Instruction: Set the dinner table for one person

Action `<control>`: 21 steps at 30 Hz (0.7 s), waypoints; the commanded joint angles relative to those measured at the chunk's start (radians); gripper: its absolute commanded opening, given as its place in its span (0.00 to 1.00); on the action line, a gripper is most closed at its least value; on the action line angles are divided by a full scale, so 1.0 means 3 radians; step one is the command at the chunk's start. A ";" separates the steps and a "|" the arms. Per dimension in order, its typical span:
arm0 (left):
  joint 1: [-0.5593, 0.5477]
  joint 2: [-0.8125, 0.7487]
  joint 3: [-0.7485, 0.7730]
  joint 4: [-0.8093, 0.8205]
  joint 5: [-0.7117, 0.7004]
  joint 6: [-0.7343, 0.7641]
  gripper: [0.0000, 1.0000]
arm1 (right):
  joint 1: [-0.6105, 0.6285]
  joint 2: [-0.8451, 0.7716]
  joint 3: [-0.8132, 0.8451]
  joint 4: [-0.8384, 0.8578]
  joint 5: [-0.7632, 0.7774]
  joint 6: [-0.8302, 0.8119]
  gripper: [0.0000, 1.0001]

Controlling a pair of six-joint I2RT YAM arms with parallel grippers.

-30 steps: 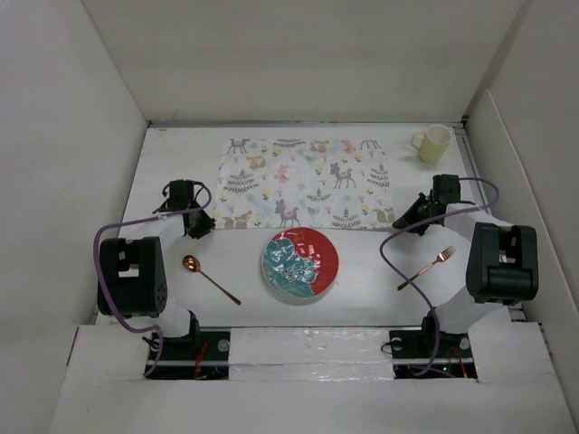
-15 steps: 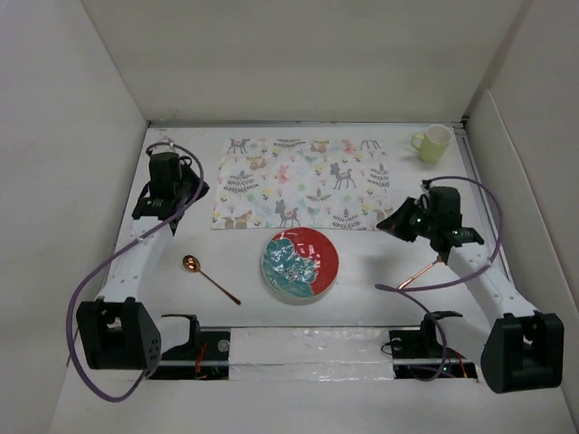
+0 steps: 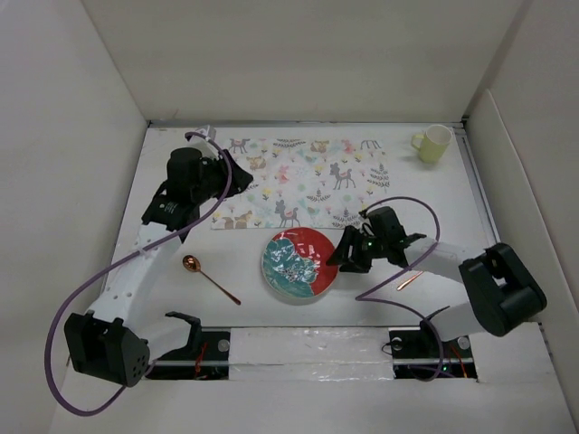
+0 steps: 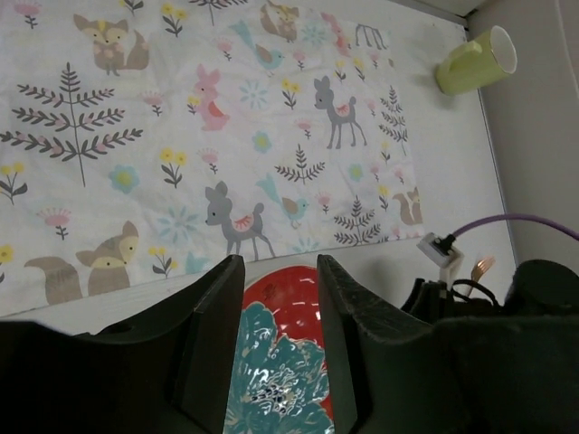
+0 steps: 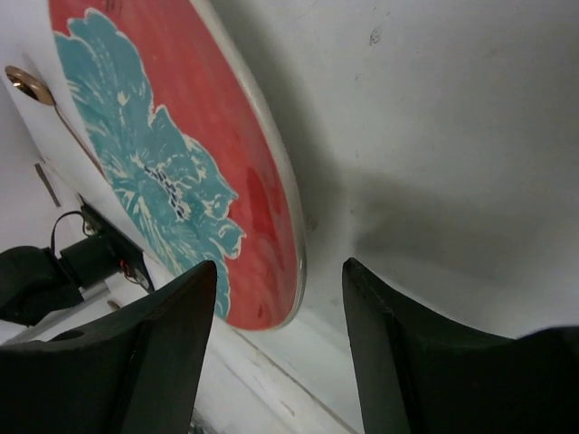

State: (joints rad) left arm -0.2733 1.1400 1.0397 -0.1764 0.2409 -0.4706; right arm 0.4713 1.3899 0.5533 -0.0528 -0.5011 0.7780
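Note:
A red and teal plate (image 3: 300, 264) lies on the white dinner table (image 3: 434, 199), just in front of the animal-patterned placemat (image 3: 303, 181). My right gripper (image 3: 342, 256) is low at the plate's right edge and open. In the right wrist view its fingers (image 5: 163, 334) stand on either side of the plate's rim (image 5: 288, 212) with a gap on both sides. My left gripper (image 3: 237, 176) hovers open over the placemat's left end. In the left wrist view the plate (image 4: 280, 362) shows between its empty fingers (image 4: 213, 334).
A copper spoon (image 3: 210, 278) lies left of the plate. A copper fork (image 3: 409, 278) lies to the plate's right, mostly hidden under the right arm. A pale green cup (image 3: 432, 143) stands at the far right corner. White walls close in the table's sides.
Both arms unfolded from near their bases. The left reached out over the placemat's left end, the right swept left to the plate's edge. Both grippers' jaws have opened.

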 commanded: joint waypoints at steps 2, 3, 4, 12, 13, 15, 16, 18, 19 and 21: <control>0.0011 -0.0160 -0.0060 0.0047 0.0286 0.0162 0.38 | 0.0070 0.0341 -0.0111 0.0747 -0.0033 0.0341 0.60; 0.0011 -0.0159 -0.0065 0.0036 0.0286 0.0178 0.38 | 0.0070 0.0398 -0.0126 0.0830 -0.0048 0.0377 0.58; 0.0011 -0.0149 -0.0060 0.0021 0.0296 0.0193 0.38 | 0.0101 0.0449 -0.0136 0.0886 -0.0068 0.0408 0.56; 0.0011 0.0259 0.0415 -0.0383 -0.0024 0.0402 0.38 | 0.0131 0.0670 -0.0101 0.1036 -0.0186 0.0449 0.00; 0.0011 0.0310 0.0511 -0.0444 -0.0147 0.0438 0.37 | 0.0132 0.0472 -0.0096 0.0888 -0.0171 0.0398 0.00; 0.0011 0.0311 0.0573 -0.0445 -0.0199 0.0454 0.37 | 0.0132 0.0206 -0.0070 0.0673 -0.0186 0.0332 0.00; 0.0011 0.0316 0.0594 -0.0450 -0.0230 0.0439 0.38 | 0.0132 0.0067 0.0006 0.0566 -0.0206 0.0306 0.00; 0.0011 0.0367 0.0650 -0.0460 -0.0281 0.0408 0.38 | 0.0086 -0.0281 0.0149 0.0193 -0.0298 0.0234 0.00; 0.0011 0.0392 0.0666 -0.0455 -0.0281 0.0398 0.38 | 0.0015 -0.0368 0.0246 0.0050 -0.0314 0.0219 0.00; 0.0011 0.0484 0.0747 -0.0440 -0.0246 0.0352 0.38 | -0.0078 -0.0516 0.0563 -0.0171 -0.0355 0.0188 0.00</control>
State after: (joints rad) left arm -0.2733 1.2697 1.1988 -0.3153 0.1860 -0.3676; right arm 0.4824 1.3209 0.5678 -0.0551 -0.5446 0.8513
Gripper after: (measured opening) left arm 0.379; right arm 0.102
